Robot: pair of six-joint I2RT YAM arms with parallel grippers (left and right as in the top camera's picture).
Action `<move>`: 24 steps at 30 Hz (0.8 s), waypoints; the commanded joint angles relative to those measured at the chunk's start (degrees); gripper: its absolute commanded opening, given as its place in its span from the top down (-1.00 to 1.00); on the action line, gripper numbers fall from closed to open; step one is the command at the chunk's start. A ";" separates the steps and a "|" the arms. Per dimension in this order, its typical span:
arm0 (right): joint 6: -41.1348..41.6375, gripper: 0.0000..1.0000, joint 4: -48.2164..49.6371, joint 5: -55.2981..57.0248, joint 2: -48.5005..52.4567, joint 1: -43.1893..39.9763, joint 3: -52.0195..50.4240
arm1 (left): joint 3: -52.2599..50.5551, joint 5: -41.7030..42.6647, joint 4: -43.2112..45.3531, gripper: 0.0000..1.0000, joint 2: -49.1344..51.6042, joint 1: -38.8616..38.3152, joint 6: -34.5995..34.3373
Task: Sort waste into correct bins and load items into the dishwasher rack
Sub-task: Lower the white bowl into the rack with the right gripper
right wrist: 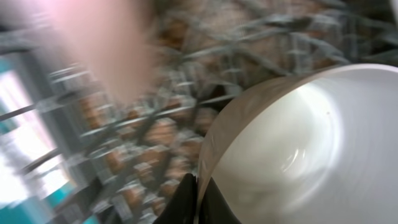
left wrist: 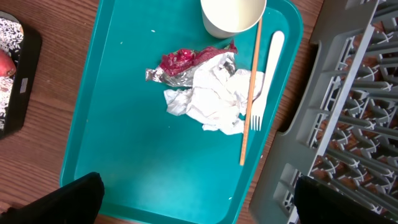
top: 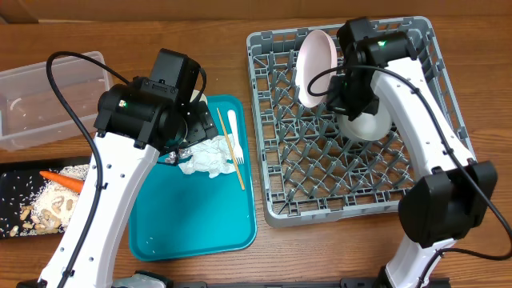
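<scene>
In the grey dishwasher rack (top: 352, 200) a pale pink plate (top: 316, 56) stands on edge. Beside it my right gripper (top: 346, 104) is shut on the rim of a whitish bowl (top: 368, 126). The right wrist view shows that gripper (right wrist: 200, 199) pinching the bowl's (right wrist: 298, 149) rim, with the picture blurred. My left gripper (left wrist: 199, 199) hangs open over the teal tray (left wrist: 124, 143), holding nothing. On the tray lie a crumpled napkin (left wrist: 214, 96), a red-and-silver foil wrapper (left wrist: 186, 62), a wooden stick (left wrist: 251, 93), a white fork (left wrist: 264, 81) and a white cup (left wrist: 233, 15).
A clear tub (top: 48, 96) stands at the far left. In front of it a black tray (top: 16, 200) holds a carrot (top: 64, 181) and beige food scraps (top: 48, 204). The rack's wall (left wrist: 292, 155) runs close along the teal tray's right edge.
</scene>
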 commanded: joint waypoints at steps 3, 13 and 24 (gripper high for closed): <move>-11.50 0.92 2.43 -27.04 -3.78 -1.31 2.21 | 0.07 -0.55 0.11 -1.00 0.37 0.37 -0.15; -19.45 0.92 3.43 -49.81 -3.72 -5.68 0.17 | 0.07 -0.55 0.00 -1.00 0.37 0.37 -0.17; -19.65 0.92 1.57 -51.08 -3.72 -5.55 -5.55 | 0.07 -0.48 0.02 -1.00 0.37 0.37 -0.20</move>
